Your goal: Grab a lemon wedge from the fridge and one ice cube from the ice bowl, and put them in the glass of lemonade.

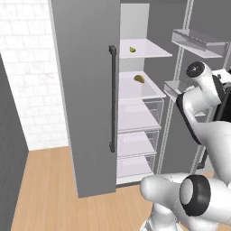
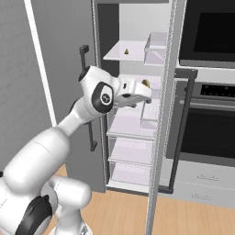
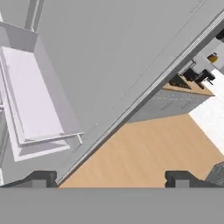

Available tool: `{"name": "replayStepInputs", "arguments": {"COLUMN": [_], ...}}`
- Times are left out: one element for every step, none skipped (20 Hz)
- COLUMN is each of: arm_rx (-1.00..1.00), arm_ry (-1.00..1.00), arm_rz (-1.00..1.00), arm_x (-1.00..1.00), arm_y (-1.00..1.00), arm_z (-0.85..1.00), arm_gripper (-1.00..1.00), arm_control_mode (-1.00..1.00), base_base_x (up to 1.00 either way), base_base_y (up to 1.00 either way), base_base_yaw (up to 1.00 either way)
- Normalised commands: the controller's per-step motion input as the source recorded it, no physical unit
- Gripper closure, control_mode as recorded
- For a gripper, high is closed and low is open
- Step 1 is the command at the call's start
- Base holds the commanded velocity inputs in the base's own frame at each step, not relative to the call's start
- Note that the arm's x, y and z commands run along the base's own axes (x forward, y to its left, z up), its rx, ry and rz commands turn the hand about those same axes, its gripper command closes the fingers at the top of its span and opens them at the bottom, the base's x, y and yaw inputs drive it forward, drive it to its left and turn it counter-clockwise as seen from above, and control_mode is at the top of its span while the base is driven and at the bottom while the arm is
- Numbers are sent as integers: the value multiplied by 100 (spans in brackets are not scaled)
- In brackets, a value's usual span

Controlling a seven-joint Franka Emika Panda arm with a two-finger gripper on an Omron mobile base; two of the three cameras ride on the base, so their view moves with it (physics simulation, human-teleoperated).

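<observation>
Right up against the lens in the hand view were the two dark fingers [image 3: 111, 177], spread wide apart with nothing between them. Just past the tips was the edge of the fridge door, with wooden floor [image 3: 148, 148] beyond the right finger and a clear door bin [image 3: 30, 105] off beyond the left one. Couldn't make out anything in that bin.

So the fridge [image 1: 85, 90] was the big grey two-door one, its left door shut with the long black handle [image 1: 112, 97], the right side swung open. Inside: white shelves up top, clear drawers [image 1: 137, 115] stacked below, and those drawers looked bare as far as I could tell.

On the top shelf sat the lemon wedge [image 1: 132, 49], tiny, pale yellow-green, curved, well above and away from the fingers. One shelf down was the other wedge [image 1: 139, 78], darker and more golden-orange, a bit bigger looking. From the right base view, the hand [image 2: 135, 94] was at about that lower shelf's height, but out by the open right door, well away from the darker wedge, not touching either one. Both wedges just lay loose on their shelves, not in any dish.
</observation>
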Motion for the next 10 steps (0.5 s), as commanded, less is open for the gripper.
{"name": "replayStepInputs", "arguments": {"arm_rx": [12, 12, 13, 14, 16, 18, 17, 17, 16, 18], "arm_ry": [-13, -13, -15, -15, -15, -13, -9, -2, 0, 0], "arm_rz": [1, 0, 0, 0, 2, 10, 17, 28, 34, 39], "arm_x": [0, 0, 0, 0, 0, 0, 0, 0, 0, 0], "arm_y": [100, 100, 100, 100, 100, 100, 100, 100, 100, 100], "arm_z": [16, 13, 7, 1, 0, 0, 0, 0, -2, -8], "arm_gripper": [-100, -100, -100, -100, -100, -100, -100, -100, -100, -100], "arm_control_mode": [-100, -100, -100, -100, -100, -100, -100, -100, -100, -100], "base_base_x": [0, 0, 0, 0, 0, 0, 0, 0, 0, 0], "base_base_y": [0, 0, 0, 0, 0, 0, 0, 0, 0, 0], "base_base_yaw": [0, 0, 0, 0, 0, 0, 0, 0, 0, 0]}}
